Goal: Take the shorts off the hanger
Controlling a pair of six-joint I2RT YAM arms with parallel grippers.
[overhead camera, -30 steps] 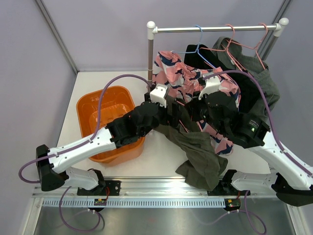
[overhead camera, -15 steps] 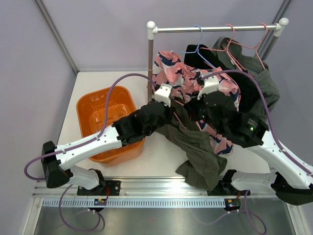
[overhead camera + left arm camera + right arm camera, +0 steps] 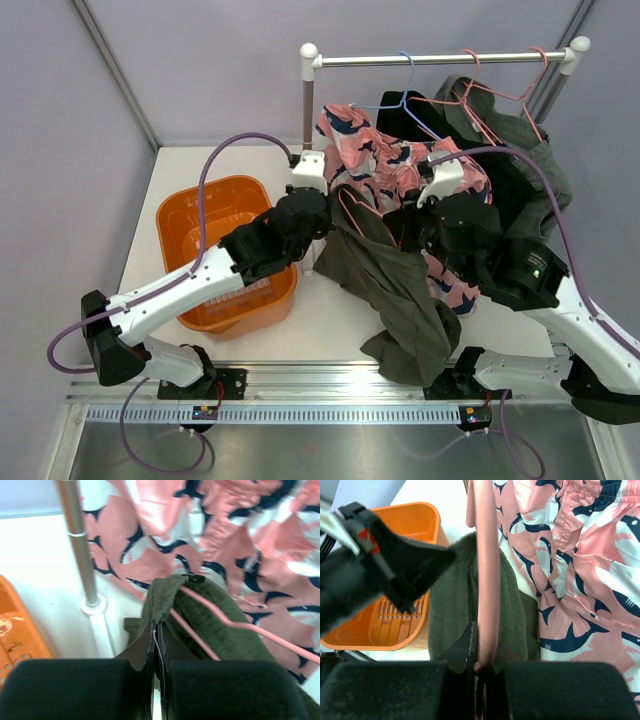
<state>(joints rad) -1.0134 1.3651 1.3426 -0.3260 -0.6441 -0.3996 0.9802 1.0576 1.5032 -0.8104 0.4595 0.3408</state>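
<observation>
Dark olive shorts (image 3: 400, 290) hang off a pink hanger (image 3: 352, 205) and trail down onto the table. My left gripper (image 3: 325, 215) is shut on the top edge of these shorts (image 3: 220, 630), pinching a fold of cloth at its fingertips (image 3: 158, 630). My right gripper (image 3: 405, 225) is shut on the pink hanger's bar (image 3: 486, 570), which runs up from its jaws (image 3: 482, 662) over the olive cloth (image 3: 450, 615). Pink shorts with navy-and-white print (image 3: 385, 160) hang behind, from a blue hanger (image 3: 405, 95).
A metal rail (image 3: 440, 58) on a post (image 3: 307, 110) carries more hangers, with dark garments (image 3: 535, 175) at the right. An orange basket (image 3: 215, 185) stands left of the post. The post's base (image 3: 92, 605) is well below my left gripper.
My left gripper has gone from open to shut on the olive shorts' edge and drawn it left, toward the post. The right arm has shifted slightly right with the hanger.
</observation>
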